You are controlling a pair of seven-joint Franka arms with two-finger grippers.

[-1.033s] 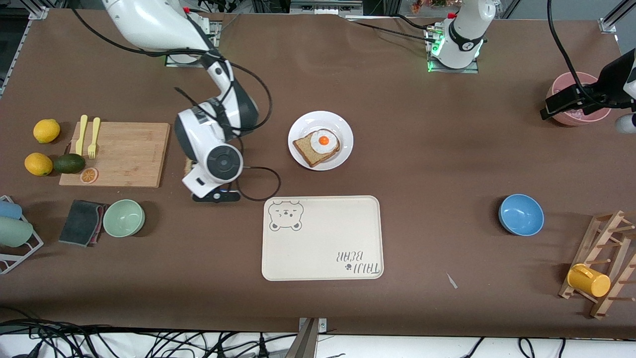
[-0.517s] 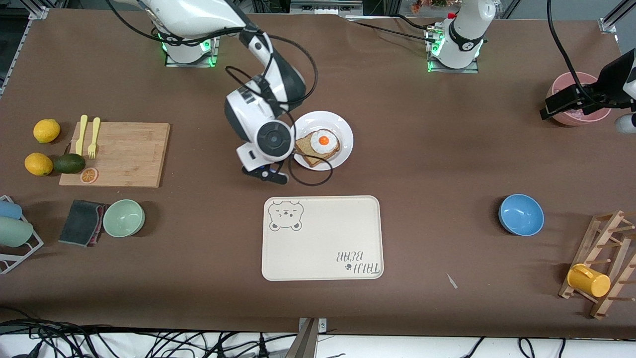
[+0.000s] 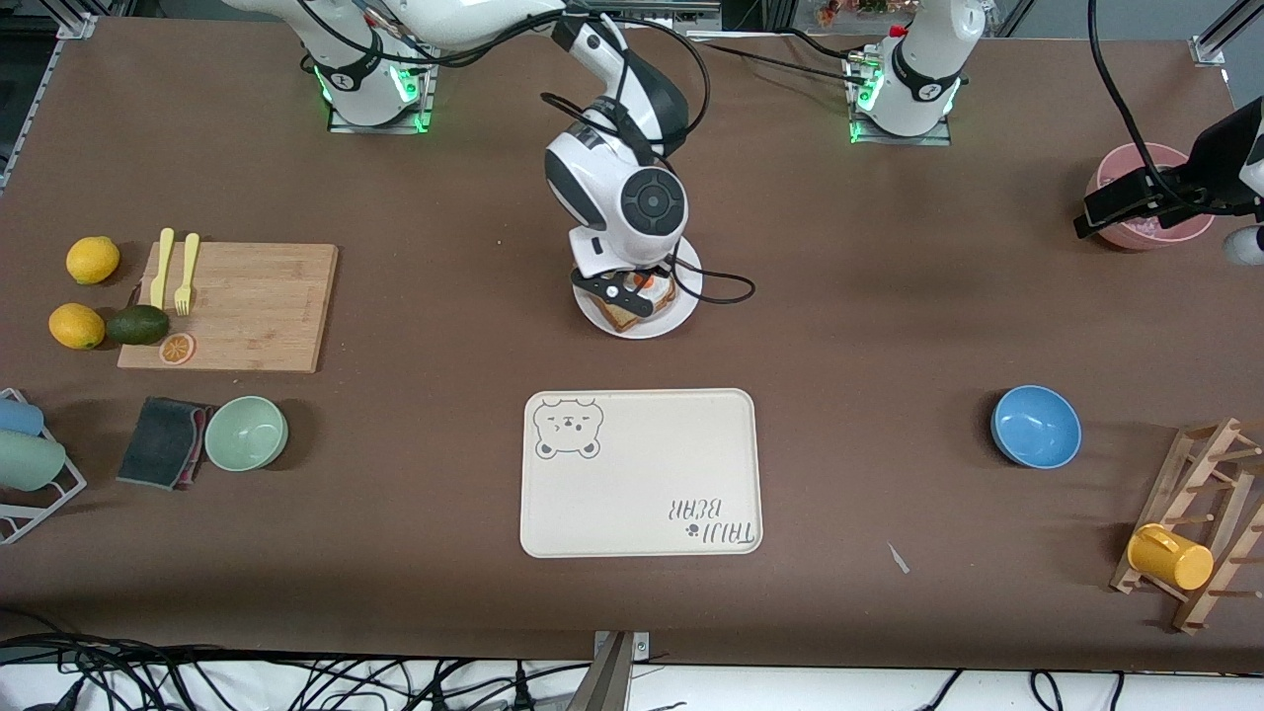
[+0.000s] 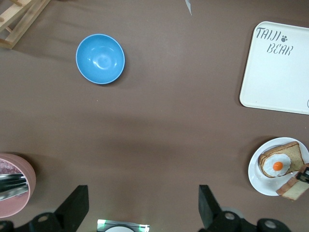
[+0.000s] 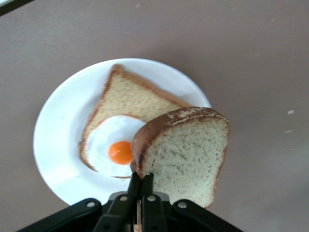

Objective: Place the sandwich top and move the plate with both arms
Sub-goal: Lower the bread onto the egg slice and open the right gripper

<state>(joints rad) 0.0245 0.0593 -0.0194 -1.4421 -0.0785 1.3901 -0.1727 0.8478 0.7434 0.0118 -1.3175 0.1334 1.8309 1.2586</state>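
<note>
The right arm has swung from beside the cutting board toward the middle of the table, and its right gripper now hangs over the plate, where a second ago it was well short of it. Its fingers are pinched together on the lower edge of the bread slice, held up in the air with the rounded crust pointing away from the wrist.

The key relation: the slice hangs over the plate's rim and the bare table beside it, offset from the toast and the fried egg lying flat below. It overlaps only the egg's edge, so by this reading it needs a short shift toward the plate's centre and a tilt to flat before release.

The plate sits mid-table, farther from the front camera than the cream tray.

The left gripper waits, fingers spread wide and empty, up by the pink bowl at the left arm's end of the table, well apart from the plate. The blue bowl lies nearer the front camera.
</note>
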